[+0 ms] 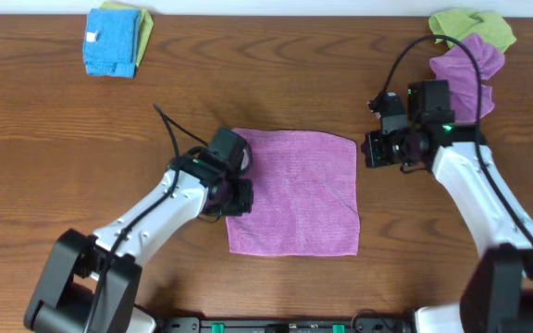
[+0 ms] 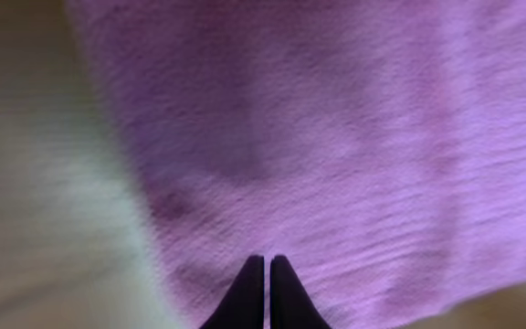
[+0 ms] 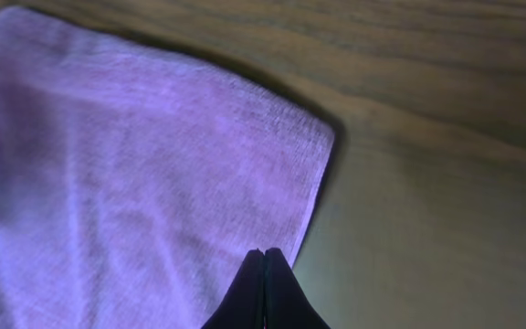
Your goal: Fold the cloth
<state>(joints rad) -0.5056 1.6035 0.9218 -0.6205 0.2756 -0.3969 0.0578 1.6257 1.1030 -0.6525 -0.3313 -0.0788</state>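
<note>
**Cloth.** The purple cloth (image 1: 299, 190) lies spread flat at the middle of the counter (image 1: 276, 74), roughly square, in a single layer. Its top edge is slightly curved. The lower right corner sticks out slightly.

**Left gripper.** The left gripper (image 1: 239, 194) is at the left edge of the cloth, about halfway down that edge. In the left wrist view the two fingers (image 2: 249, 292) are pressed together, with only a thin line between them. The tips are over the cloth, just inside its left border. No fabric shows between the fingers. This view is blurred, so I cannot tell whether the tips touch the cloth.

**Right gripper.** The right gripper (image 1: 373, 148) is just beside the upper right corner of the cloth, above bare wood in the overhead view. In the right wrist view its fingers (image 3: 281, 297) are closed against each other and hold nothing. The tips are at the side edge of the cloth, just below the rounded corner. A dark shadow runs along that edge.

**Other items.**
- A folded blue cloth (image 1: 111, 42) lies on a green cloth (image 1: 142, 28) at the far left corner of the counter.
- A crumpled green cloth (image 1: 475, 26) and a second purple cloth (image 1: 475, 69) lie together at the far right. The right arm's cable passes over them.
</note>
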